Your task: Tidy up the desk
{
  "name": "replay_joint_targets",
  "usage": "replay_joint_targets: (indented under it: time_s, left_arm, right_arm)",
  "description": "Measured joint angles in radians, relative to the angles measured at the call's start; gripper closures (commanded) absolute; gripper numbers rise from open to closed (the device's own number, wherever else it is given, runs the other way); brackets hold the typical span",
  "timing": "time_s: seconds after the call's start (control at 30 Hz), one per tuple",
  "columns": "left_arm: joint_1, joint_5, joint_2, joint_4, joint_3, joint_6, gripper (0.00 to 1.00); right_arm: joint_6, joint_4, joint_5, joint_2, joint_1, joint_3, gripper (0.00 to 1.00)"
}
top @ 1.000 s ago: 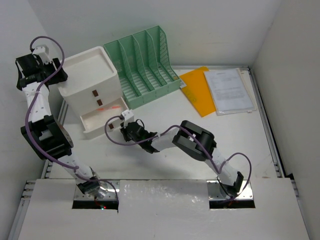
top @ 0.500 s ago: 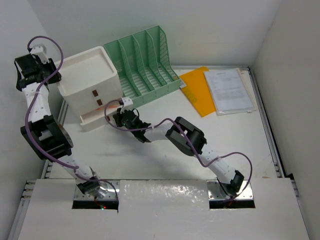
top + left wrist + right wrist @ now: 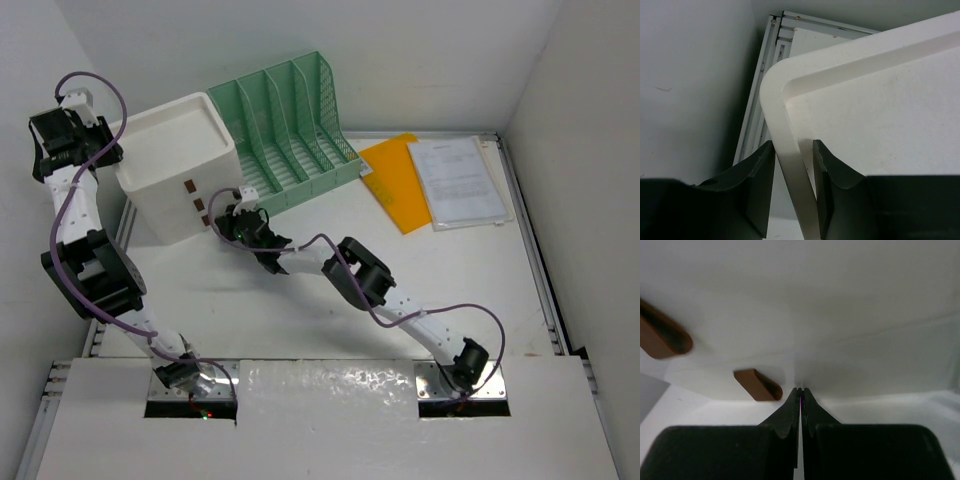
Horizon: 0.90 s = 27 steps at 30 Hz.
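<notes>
Contact sat at upper left of the overhead frame: the right gripper (image 3: 800,392), fingers pinched together, touched the front of the white drawer box (image 3: 175,150) straight ahead, beside a brown handle (image 3: 757,385). The left gripper (image 3: 793,150) clamped the box's left rim. Beneath both spread the desk (image 3: 480,290).

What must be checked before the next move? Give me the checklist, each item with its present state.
1. Nothing sticks out of the drawer box: ok, its front looks flush in the top view.
2. Right gripper shut, tips at the drawer front beside a brown handle: ok.
3. Left gripper clamped on the box's top rim: ok, one finger on each side.
4. Orange folder and papers filed: not ok, both lie flat on the desk.
5. Green file rack slots free: ok, they look empty.
</notes>
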Motion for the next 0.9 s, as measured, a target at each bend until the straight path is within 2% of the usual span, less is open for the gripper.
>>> replay_joint_targets:
  time_s: [0.13, 0.23, 0.3, 0.43, 0.47, 0.53, 0.57, 0.6, 0.63, 0.7, 0.77, 0.8, 0.87, 0.9]
  left_arm:
    - [0.0, 0.003, 0.0, 0.002, -0.002, 0.0, 0.93]
    - [0.0, 0.003, 0.0, 0.002, -0.002, 0.001, 0.8]
    - [0.0, 0.003, 0.0, 0.002, -0.002, 0.003, 0.74]
    - [0.002, 0.018, -0.001, 0.007, -0.006, 0.009, 0.61]
    - [0.004, 0.028, -0.002, 0.01, -0.01, 0.011, 0.56]
    - [0.005, 0.048, -0.003, 0.011, -0.012, 0.016, 0.52]
    - [0.005, 0.056, -0.003, 0.01, -0.012, 0.02, 0.5]
    - [0.005, 0.063, -0.003, 0.007, -0.012, 0.021, 0.49]
    - [0.005, 0.067, -0.003, 0.006, -0.012, 0.023, 0.47]
    - [0.005, 0.077, -0.004, 0.0, -0.011, 0.024, 0.44]
    - [0.005, 0.087, -0.004, -0.01, -0.006, 0.026, 0.41]
    - [0.005, 0.091, -0.004, -0.018, -0.004, 0.027, 0.41]
    - [0.005, 0.097, -0.004, -0.031, 0.002, 0.028, 0.39]
    - [0.005, 0.101, -0.004, -0.041, 0.006, 0.029, 0.39]
  right_arm:
    - [-0.014, 0.019, 0.007, 0.023, 0.006, 0.002, 1.0]
    - [-0.052, 0.053, 0.0, 0.011, 0.004, -0.025, 1.0]
    - [-0.084, 0.08, -0.026, -0.043, 0.003, -0.119, 0.98]
    - [-0.166, 0.093, -0.134, -0.243, -0.003, -0.394, 0.76]
    - [-0.19, 0.09, -0.171, -0.318, -0.003, -0.476, 0.65]
    - [-0.248, 0.05, -0.257, -0.495, -0.003, -0.625, 0.51]
    - [-0.274, 0.024, -0.285, -0.57, -0.003, -0.676, 0.31]
    - [-0.315, -0.032, -0.321, -0.668, -0.003, -0.728, 0.17]
    - [-0.358, -0.097, -0.349, -0.766, -0.003, -0.763, 0.14]
    - [-0.445, -0.258, -0.343, -0.931, -0.002, -0.778, 0.11]
    - [-0.501, -0.398, -0.268, -1.085, -0.002, -0.778, 0.1]
    - [-0.514, -0.459, -0.219, -1.147, -0.011, -0.78, 0.15]
    - [-0.523, -0.578, -0.13, -1.262, -0.067, -0.799, 0.38]
    - [-0.513, -0.631, -0.088, -1.311, -0.124, -0.814, 0.61]
